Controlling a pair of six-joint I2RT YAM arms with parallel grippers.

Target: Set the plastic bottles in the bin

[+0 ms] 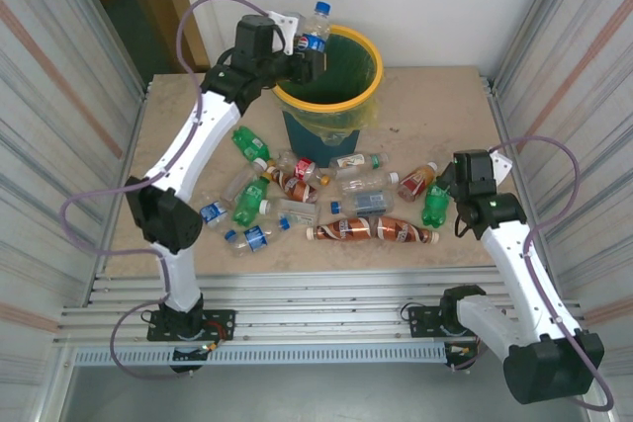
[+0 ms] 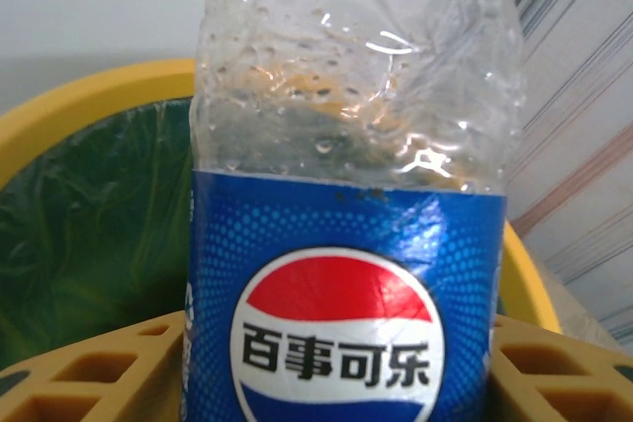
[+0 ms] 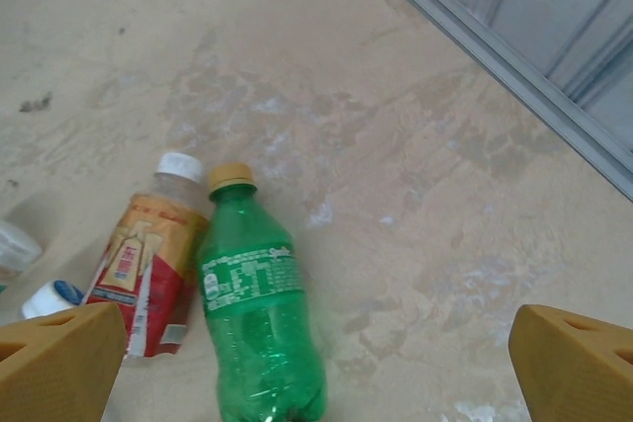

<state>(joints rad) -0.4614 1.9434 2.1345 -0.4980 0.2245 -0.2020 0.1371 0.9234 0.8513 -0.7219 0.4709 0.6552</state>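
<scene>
Left gripper (image 1: 309,58) clamped a clear, blue-labelled plastic bottle (image 2: 346,195) upright over the yellow-rimmed teal bin (image 1: 326,106). Its liner (image 2: 89,234) showed, but the depths were unclear. Right gripper (image 3: 316,368) stood wide apart above a green plastic bottle (image 3: 259,323), right of the bin.

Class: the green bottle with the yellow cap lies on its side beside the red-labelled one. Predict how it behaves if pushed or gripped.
Lying on its round side on the table, the green bottle would probably roll if pushed sideways. It seems empty, so likely light. Its thin glossy plastic may dent or slip when squeezed.
</scene>
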